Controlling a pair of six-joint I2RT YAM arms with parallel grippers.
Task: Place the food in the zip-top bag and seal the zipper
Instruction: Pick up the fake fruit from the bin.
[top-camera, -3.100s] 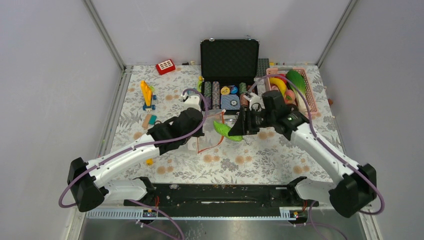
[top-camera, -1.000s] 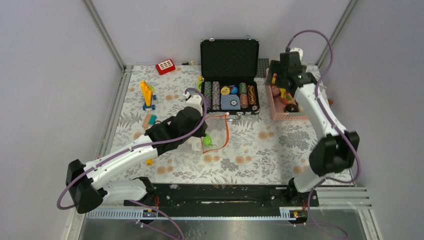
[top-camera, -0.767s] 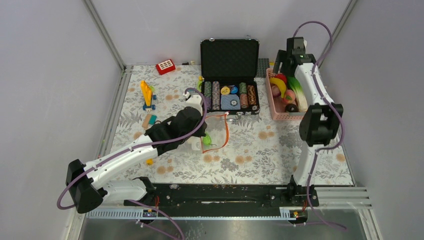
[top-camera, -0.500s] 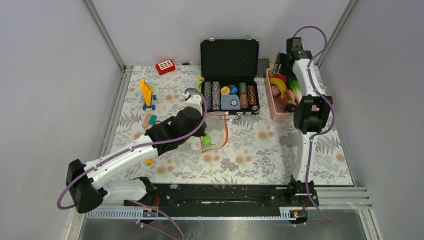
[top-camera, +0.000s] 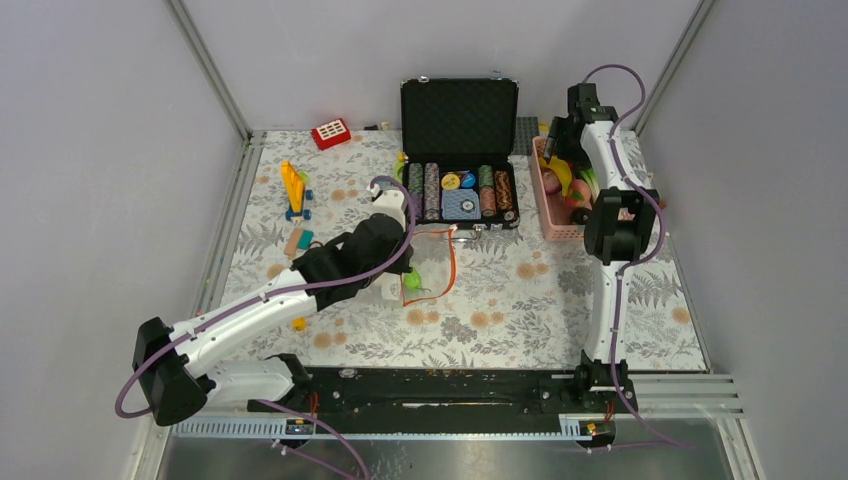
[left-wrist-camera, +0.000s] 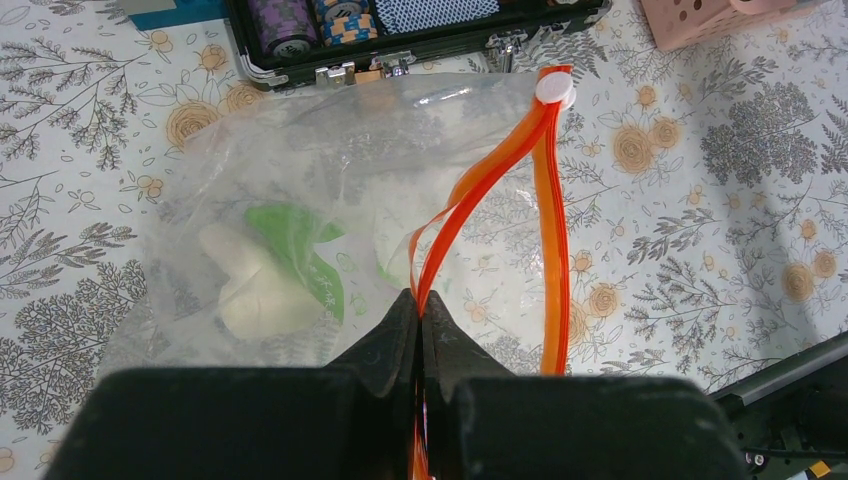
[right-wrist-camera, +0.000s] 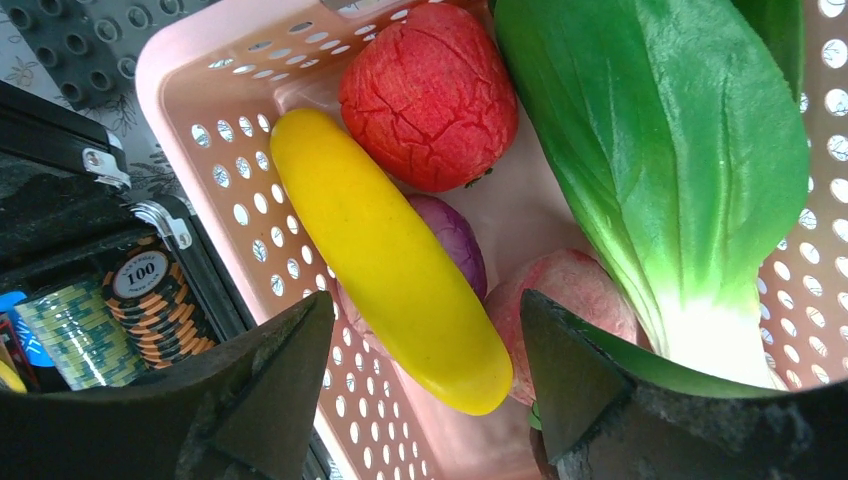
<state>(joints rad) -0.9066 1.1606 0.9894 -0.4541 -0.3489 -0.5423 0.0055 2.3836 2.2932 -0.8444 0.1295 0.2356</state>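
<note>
The clear zip-top bag (left-wrist-camera: 300, 170) lies on the flowered cloth with green and white food (left-wrist-camera: 280, 265) inside. Its orange zipper (left-wrist-camera: 548, 200) stands parted. My left gripper (left-wrist-camera: 420, 300) is shut on one zipper strip at the bag's near edge (top-camera: 430, 270). My right gripper (right-wrist-camera: 425, 300) is open over the pink basket (right-wrist-camera: 220, 100), with one finger on each side of the yellow banana's (right-wrist-camera: 380, 250) lower end. Around the banana lie a red round fruit (right-wrist-camera: 430, 95), a purple ball (right-wrist-camera: 455, 235), a pink fruit (right-wrist-camera: 570, 290) and a green-white cabbage (right-wrist-camera: 670, 150).
An open black case of poker chips (top-camera: 460, 190) stands right behind the bag and left of the basket (top-camera: 560, 232). A red block (top-camera: 330, 133), a yellow-blue toy (top-camera: 294, 190) and small blocks (top-camera: 299, 241) lie at the back left.
My right arm swung from the bag to the basket at the back right and came down over the banana, its jaws narrowing. The left gripper kept its hold on the zipper.
</note>
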